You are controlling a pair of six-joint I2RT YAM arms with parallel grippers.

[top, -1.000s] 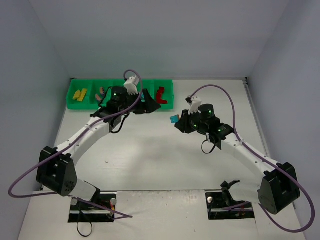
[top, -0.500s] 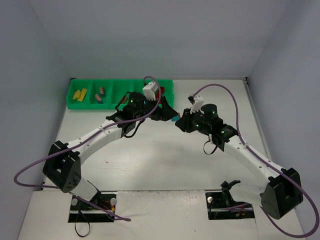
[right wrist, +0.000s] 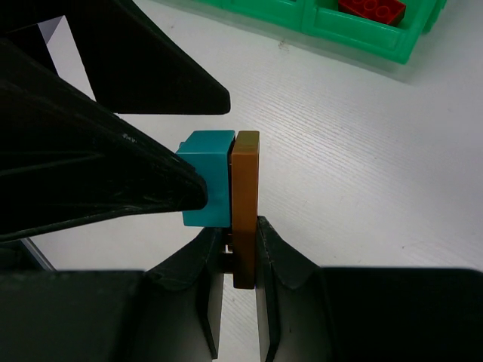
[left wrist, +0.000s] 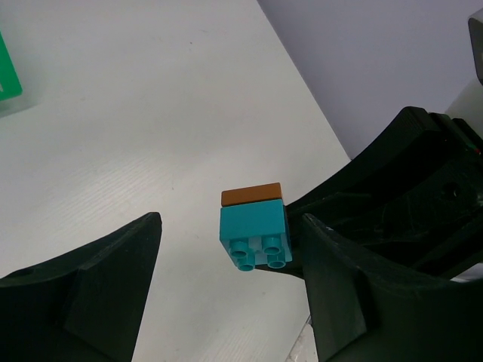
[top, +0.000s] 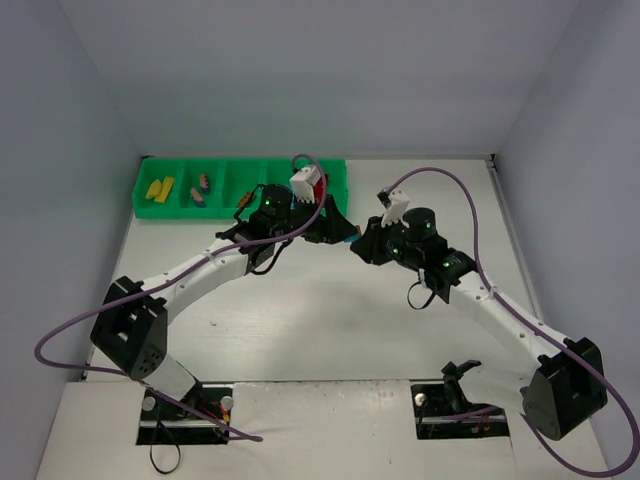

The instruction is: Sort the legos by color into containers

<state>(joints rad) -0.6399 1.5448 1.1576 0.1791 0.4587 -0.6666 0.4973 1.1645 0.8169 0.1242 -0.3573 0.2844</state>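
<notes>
While the right gripper [right wrist: 240, 237] is clenched on the thin orange-brown plate [right wrist: 245, 197], a cyan brick [left wrist: 253, 220] sits pressed flat against that plate's face, the two forming one small stack. The cyan piece is a squat square block, and the left wrist view shows four round studs on the face turned toward its lens. The plate is much thinner and about as wide as the block. The left gripper [left wrist: 230, 235] is spread wide with the stack between its black fingers [left wrist: 98, 286]. In the right wrist view one finger's tip lies against the cyan side. The stack is over the white table [top: 300, 320], just in front of the right end of the green tray [top: 160, 212]. A red brick [right wrist: 370, 9] lies in the tray's end compartment, yellow bricks [top: 157, 187] in the far-left one and pinkish ones [top: 200, 188] in the next.
</notes>
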